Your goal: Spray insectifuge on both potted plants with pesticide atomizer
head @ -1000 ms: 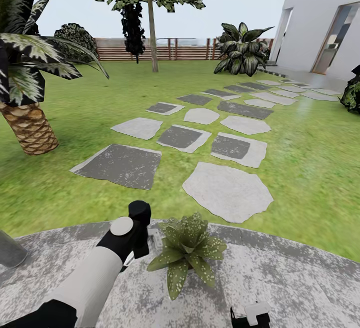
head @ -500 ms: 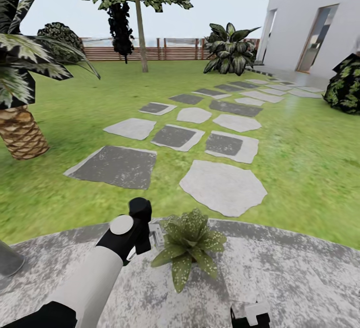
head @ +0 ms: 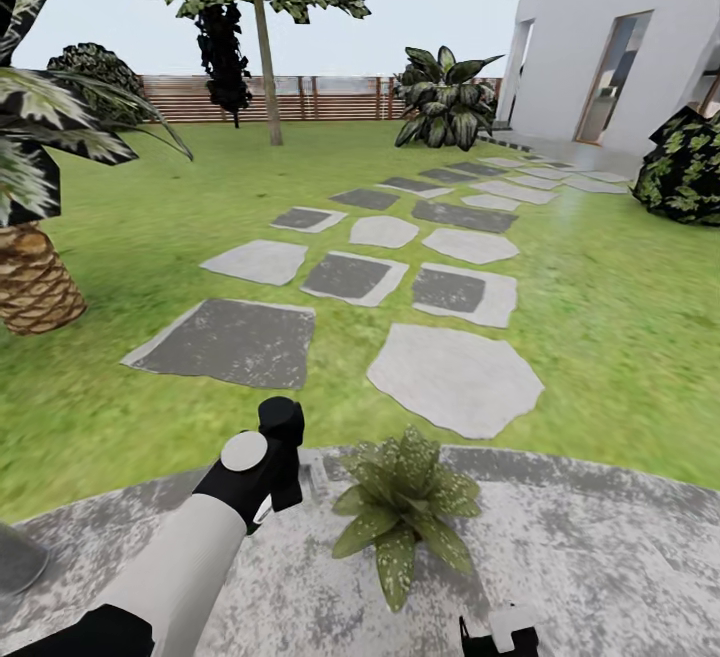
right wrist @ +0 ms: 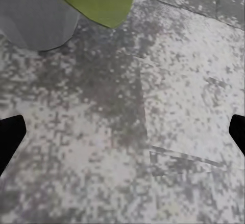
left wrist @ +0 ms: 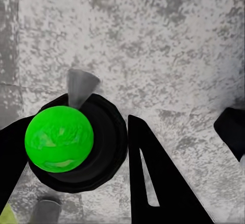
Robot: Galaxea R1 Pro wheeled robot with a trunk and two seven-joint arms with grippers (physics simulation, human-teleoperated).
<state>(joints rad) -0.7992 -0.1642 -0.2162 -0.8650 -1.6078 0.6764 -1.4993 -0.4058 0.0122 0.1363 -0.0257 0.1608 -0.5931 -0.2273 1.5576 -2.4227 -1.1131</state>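
Left gripper (left wrist: 102, 157) clamps the atomizer (left wrist: 76, 142) just left of 1 potted plant (head: 402, 512) on patio (head: 600, 537); right gripper (right wrist: 122, 132) fingers wide, empty; risk: nozzle off-aim, spray misses leaves.

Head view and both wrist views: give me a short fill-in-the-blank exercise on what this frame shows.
1. The low speckled green potted plant stands on the round grey ____ patio.
2. The left gripper is shut on a dark bottle capped by a bright ____ ball.
3. The right gripper fingertips stand wide apart, so it is ____.

Missing words: speckled; green; open
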